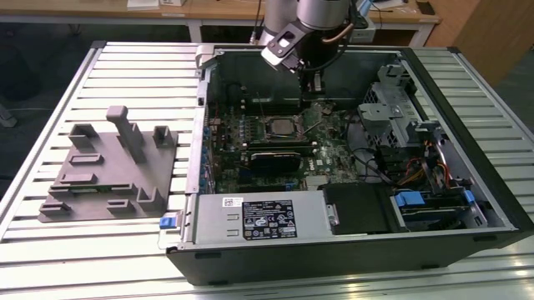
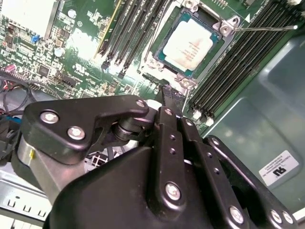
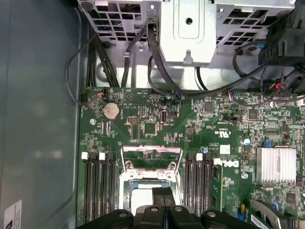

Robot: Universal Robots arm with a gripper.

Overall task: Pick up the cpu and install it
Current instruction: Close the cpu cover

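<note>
On my exterior feed the open computer case lies on the slatted desk, with the grey moulded tray beside it on the exterior view's left. Inside the case the cpu sits in the motherboard socket, silver top up, near the middle of the frame.

The arm comes down from the upper middle of that frame. The claw hangs over the board, higher in the frame than the socket. I read its fingers as pressed together, gripping nothing.

The second wrist view gives me the cpu whole inside the socket frame, past the tip of the claw. In the first wrist view the claw overlaps the cpu. That view also shows the coin battery, finned heatsink and drive cage.
</note>
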